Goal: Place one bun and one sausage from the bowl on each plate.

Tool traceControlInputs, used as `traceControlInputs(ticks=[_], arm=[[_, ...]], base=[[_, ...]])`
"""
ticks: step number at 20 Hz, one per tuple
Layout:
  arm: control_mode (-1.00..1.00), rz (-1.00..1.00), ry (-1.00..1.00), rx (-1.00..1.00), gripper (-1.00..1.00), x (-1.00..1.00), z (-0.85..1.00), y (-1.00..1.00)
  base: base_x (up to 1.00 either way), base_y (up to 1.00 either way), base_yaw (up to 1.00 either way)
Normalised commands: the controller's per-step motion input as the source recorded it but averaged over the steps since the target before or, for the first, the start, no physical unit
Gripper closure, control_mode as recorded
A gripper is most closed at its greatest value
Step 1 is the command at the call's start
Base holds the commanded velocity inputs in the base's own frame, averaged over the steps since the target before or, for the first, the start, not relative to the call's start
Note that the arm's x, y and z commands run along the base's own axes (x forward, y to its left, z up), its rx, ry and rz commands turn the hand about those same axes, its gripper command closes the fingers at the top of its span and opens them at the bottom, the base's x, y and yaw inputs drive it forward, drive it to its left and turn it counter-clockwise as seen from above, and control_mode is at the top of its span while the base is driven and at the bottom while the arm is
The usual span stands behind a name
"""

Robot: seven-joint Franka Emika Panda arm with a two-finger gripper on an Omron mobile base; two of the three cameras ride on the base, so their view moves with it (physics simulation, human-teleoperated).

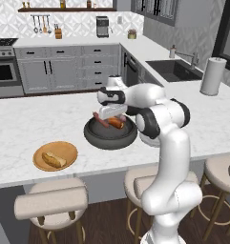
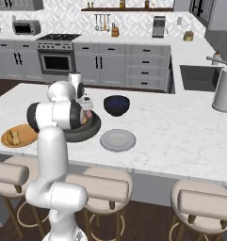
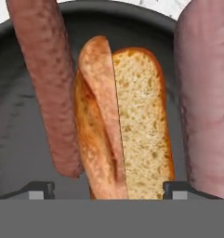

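The wooden plate (image 1: 39, 162) nearest the stools carries one bun already. Beyond it, the gripper (image 3: 108, 189) hangs low in the dark bowl (image 1: 95, 138), jaws spread astride the second bun (image 3: 125, 121), sausages either side. Closing comes next; grey plate (image 2: 117, 140) awaits.

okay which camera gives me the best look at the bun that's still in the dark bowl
The hand view: the bun lies close up between the two sausages, its split and crumb plain. The left base view shows just an orange sliver of it in the bowl under the pincer. In the right base view the arm hides it.
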Motion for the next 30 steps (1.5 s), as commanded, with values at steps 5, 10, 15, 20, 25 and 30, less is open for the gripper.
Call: traceControlInputs(ticks=[5,10,15,20,25,30], arm=[[-1.0,0.0,0.01,0.0,1.0,0.0,-0.06,-0.02],[-1.0,0.0,-0.07,0.06,1.0,-0.17,0.15,-0.02],[-1.0,0.0,-0.14,0.03,1.0,-0.83,0.87,-0.3],[-1.0,-0.13,0.01,0.0,1.0,-0.75,0.48,-0.79],[-1.0,-0.39,0.04,0.0,1.0,-0.18,-0.11,-1.0],[-1.0,-0.34,0.0,-0.01,1.0,-0.05,-0.38,-1.0]], base=[[0.0,0.0,0.0],[0.0,0.0,0.0],[0.0,0.0,0.0],[0.0,0.0,0.0],[0.0,0.0,0.0],[0.0,0.0,0.0]])
